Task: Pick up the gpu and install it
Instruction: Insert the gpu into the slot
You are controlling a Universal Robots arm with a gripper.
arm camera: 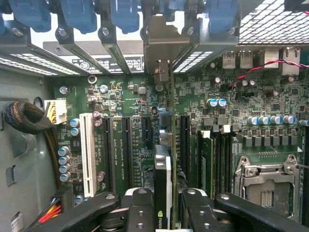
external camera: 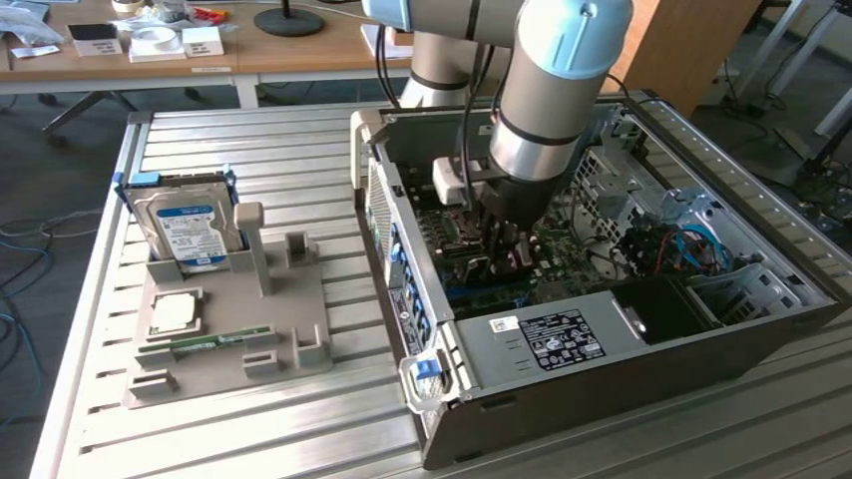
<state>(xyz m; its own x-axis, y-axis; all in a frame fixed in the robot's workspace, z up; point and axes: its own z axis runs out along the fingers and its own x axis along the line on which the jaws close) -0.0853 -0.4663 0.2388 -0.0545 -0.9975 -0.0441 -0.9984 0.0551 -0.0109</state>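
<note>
The gpu (arm camera: pixel 163 166) stands on edge between my fingers, its black fan side with a logo beside the thin green board. Its silver end bracket (arm camera: pixel 161 46) reaches the case's rear slot openings under the blue clips. My gripper (arm camera: pixel 166 195) is shut on the card from both sides. The card hangs in line with a black expansion slot (arm camera: pixel 145 128) on the motherboard; whether it is seated I cannot tell. In the exterior view, my gripper (external camera: pixel 510 249) is lowered inside the open computer case (external camera: pixel 613 349), over the motherboard.
A white slot (arm camera: pixel 88 150) and other black slots flank the card, with RAM sticks (arm camera: pixel 205 154) and the CPU socket (arm camera: pixel 268 188) nearby. A black cable bundle (arm camera: pixel 24 118) lies at the case wall. Outside, a grey fixture (external camera: pixel 226 329) holds a hard drive (external camera: pixel 187 225), a CPU (external camera: pixel 174 311) and a RAM stick (external camera: pixel 213 342).
</note>
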